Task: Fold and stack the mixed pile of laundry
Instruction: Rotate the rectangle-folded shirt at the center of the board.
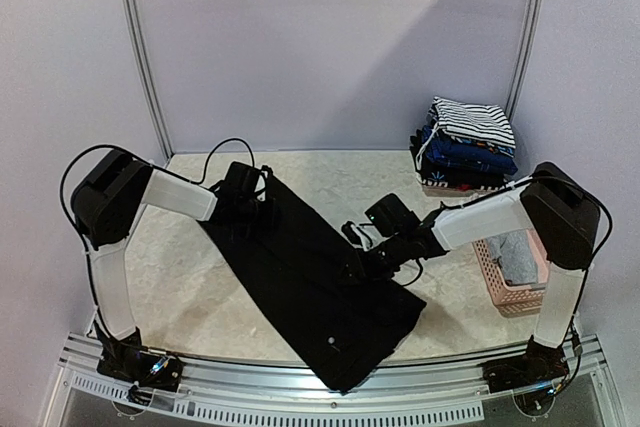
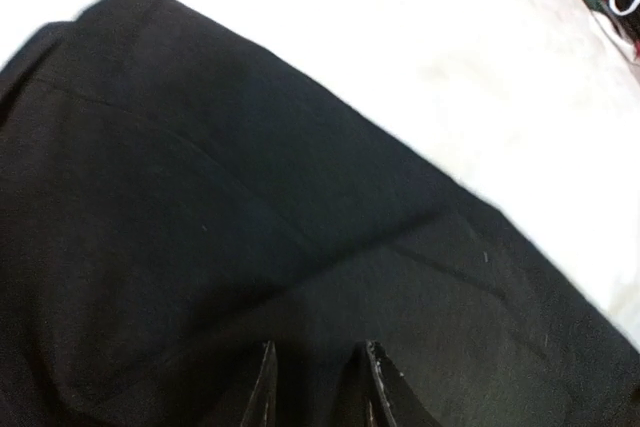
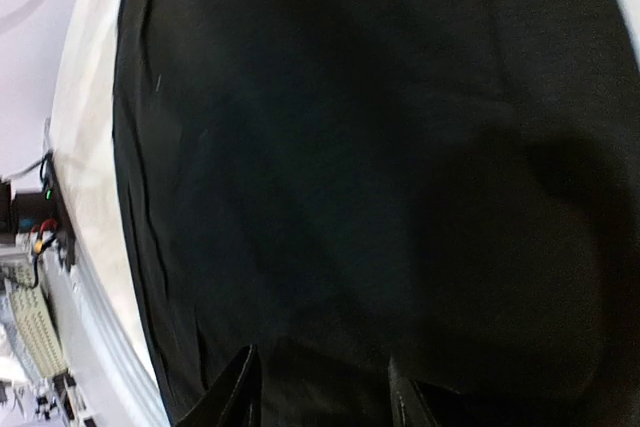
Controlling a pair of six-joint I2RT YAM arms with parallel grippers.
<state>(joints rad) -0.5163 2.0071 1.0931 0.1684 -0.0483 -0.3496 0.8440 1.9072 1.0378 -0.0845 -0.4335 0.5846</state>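
The large black garment (image 1: 310,287) lies spread on the table (image 1: 190,287), running diagonally from 11 o'clock down to 5 o'clock. The left gripper (image 1: 258,209) is at its 11 o'clock end, fingers (image 2: 262,392) a narrow slit apart. Whether they pinch cloth, I can't tell. The right gripper (image 1: 366,265) is low over the 3 o'clock edge, fingers (image 3: 240,392) wider, grip equally unclear. My read: they're placed at one end and a side edge to set up a fold. The folded stack (image 1: 468,152), with the striped piece (image 1: 472,119) on top, sits at 2 o'clock.
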